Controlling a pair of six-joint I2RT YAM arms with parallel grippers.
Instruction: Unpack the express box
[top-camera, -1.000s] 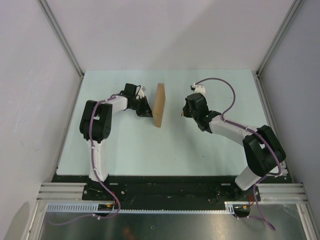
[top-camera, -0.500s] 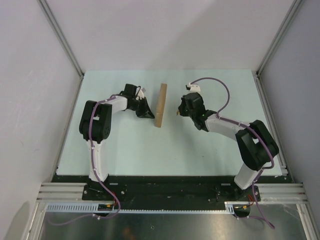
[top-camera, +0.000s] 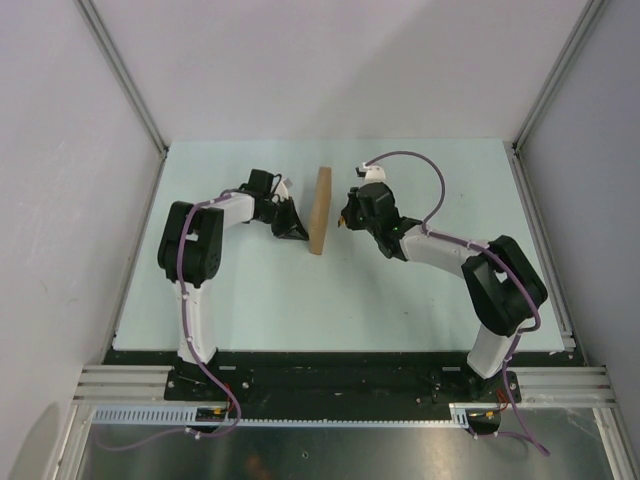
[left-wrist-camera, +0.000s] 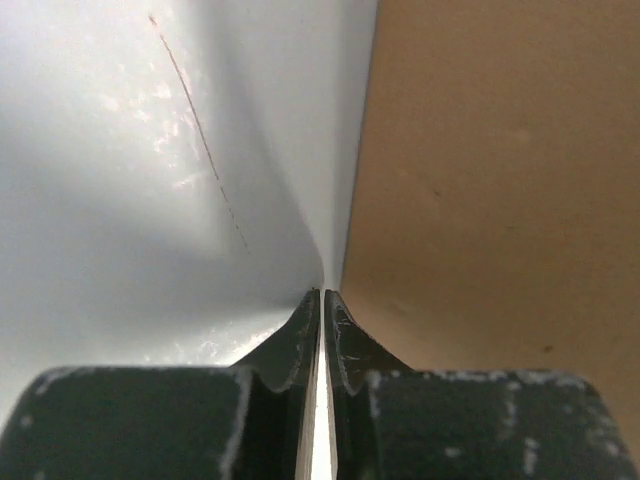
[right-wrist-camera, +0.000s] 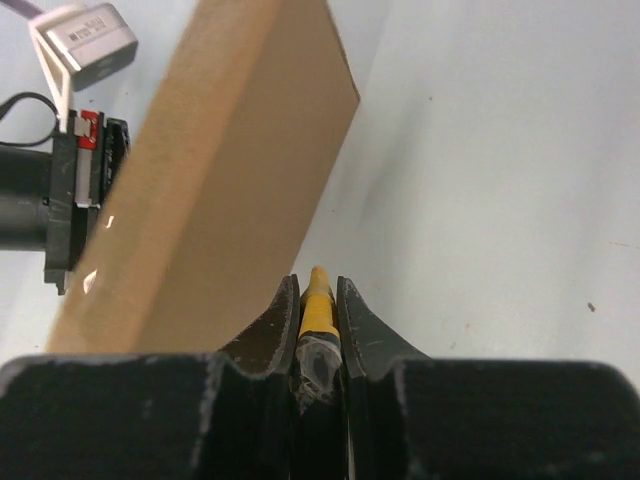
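The express box (top-camera: 320, 210) is a flat brown cardboard box standing on its long edge in the middle of the table. It fills the right of the left wrist view (left-wrist-camera: 490, 180) and the left of the right wrist view (right-wrist-camera: 210, 180). My left gripper (top-camera: 297, 229) is shut and its tips (left-wrist-camera: 322, 296) rest at the box's left face, low by the table. My right gripper (top-camera: 346, 214) is shut on the yellow-black utility knife (right-wrist-camera: 319, 308). The knife's tip points at the box's right face, close to its near end.
The pale green table (top-camera: 400, 290) is bounded by grey walls left, right and behind. The left wrist's camera (right-wrist-camera: 85, 40) and black gripper body (right-wrist-camera: 40, 210) show beyond the box in the right wrist view.
My right gripper has moved left with the knife, from well right of the box to close beside it. The box now stands more upright. The left gripper has barely moved.
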